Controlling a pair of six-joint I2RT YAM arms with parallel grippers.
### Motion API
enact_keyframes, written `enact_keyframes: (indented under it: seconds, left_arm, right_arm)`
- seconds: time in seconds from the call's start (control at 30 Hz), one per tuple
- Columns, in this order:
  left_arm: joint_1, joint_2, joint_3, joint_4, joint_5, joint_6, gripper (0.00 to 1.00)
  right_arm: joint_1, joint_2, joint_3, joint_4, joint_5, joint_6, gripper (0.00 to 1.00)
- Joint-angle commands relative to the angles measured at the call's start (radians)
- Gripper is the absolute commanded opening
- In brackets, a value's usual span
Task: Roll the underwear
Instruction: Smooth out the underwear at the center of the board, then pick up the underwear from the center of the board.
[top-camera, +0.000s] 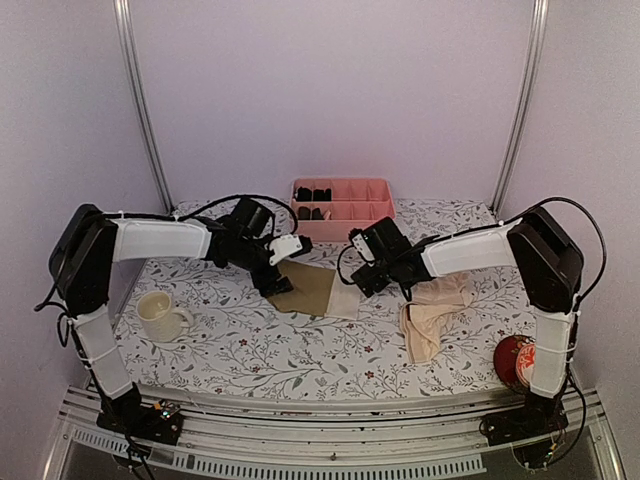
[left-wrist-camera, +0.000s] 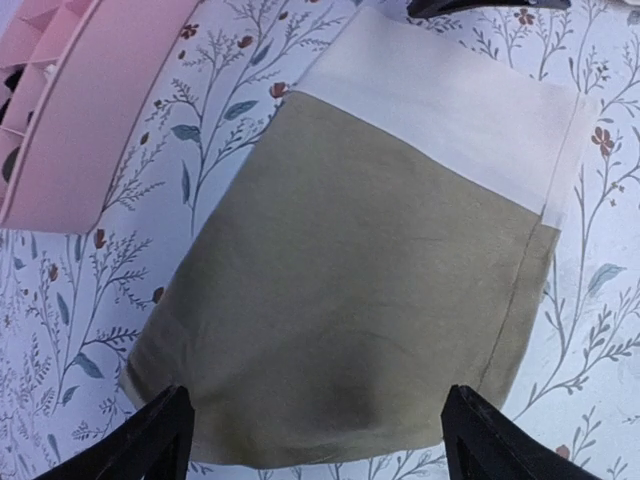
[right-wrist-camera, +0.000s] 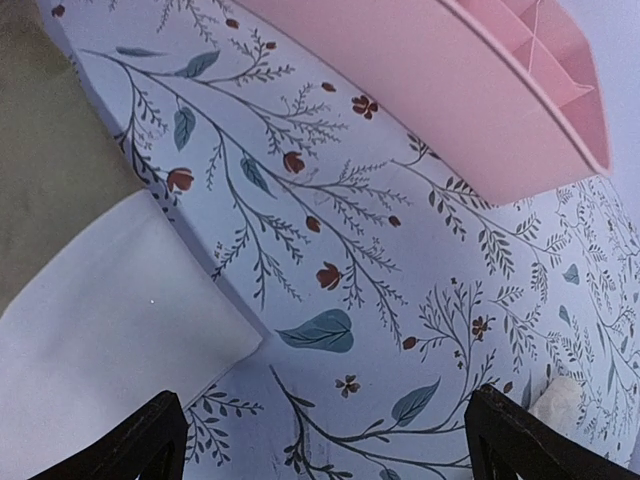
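Note:
The olive-brown underwear (top-camera: 312, 290) with a cream-white part lies flat and folded in the middle of the table; it fills the left wrist view (left-wrist-camera: 350, 290) and shows at the left of the right wrist view (right-wrist-camera: 60, 200). My left gripper (top-camera: 278, 283) is open and empty, hovering over the garment's left edge (left-wrist-camera: 310, 455). My right gripper (top-camera: 366, 280) is open and empty just right of the cream part, over bare cloth (right-wrist-camera: 325, 450). The pale peach-beige underwear (top-camera: 432, 312) lies crumpled to the right, under my right arm.
A pink compartment tray (top-camera: 343, 203) with small black bundles stands at the back, also in the left wrist view (left-wrist-camera: 80, 100) and right wrist view (right-wrist-camera: 480, 90). A cream mug (top-camera: 160, 315) stands at the left front. A red round object (top-camera: 515, 362) sits at the right front.

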Motion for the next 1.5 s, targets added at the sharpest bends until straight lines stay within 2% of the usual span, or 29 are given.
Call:
enact_keyframes:
  seconds: [0.0,0.23,0.53,0.77,0.97,1.2,1.37,1.47]
  left_arm:
    - [-0.027,0.038,-0.027,0.039,-0.049,-0.013,0.87]
    - [-0.036,0.074,-0.072,0.069,-0.101,-0.006,0.84]
    - [-0.056,0.077,-0.153,0.063,-0.116,0.039,0.84]
    - [-0.056,0.033,-0.198,0.048,-0.113,0.073,0.85]
    - [-0.059,-0.017,-0.162,0.057,-0.090,0.036,0.98]
    - [-0.057,-0.156,-0.187,0.139,-0.103,0.031,0.99]
    - [-0.079,-0.233,-0.285,0.168,-0.016,0.126,0.98]
    - [-0.110,-0.233,-0.330,0.179,-0.025,0.180,0.96]
  right_arm:
    - [0.006,0.043,0.016,-0.019,0.015,0.015,0.99]
    - [0.006,0.077,0.029,-0.027,0.021,0.018,0.99]
    - [-0.010,0.119,0.056,-0.089,0.070,0.032,0.99]
    - [-0.027,0.089,0.043,-0.099,0.076,0.020,0.99]
    - [-0.009,0.012,0.023,-0.071,0.009,-0.043,0.99]
    - [0.041,-0.146,-0.048,-0.135,0.050,0.004,0.99]
    - [0.076,-0.293,-0.173,-0.127,0.055,0.066,0.99]
    - [0.090,-0.367,-0.242,-0.102,0.052,0.091,0.99]
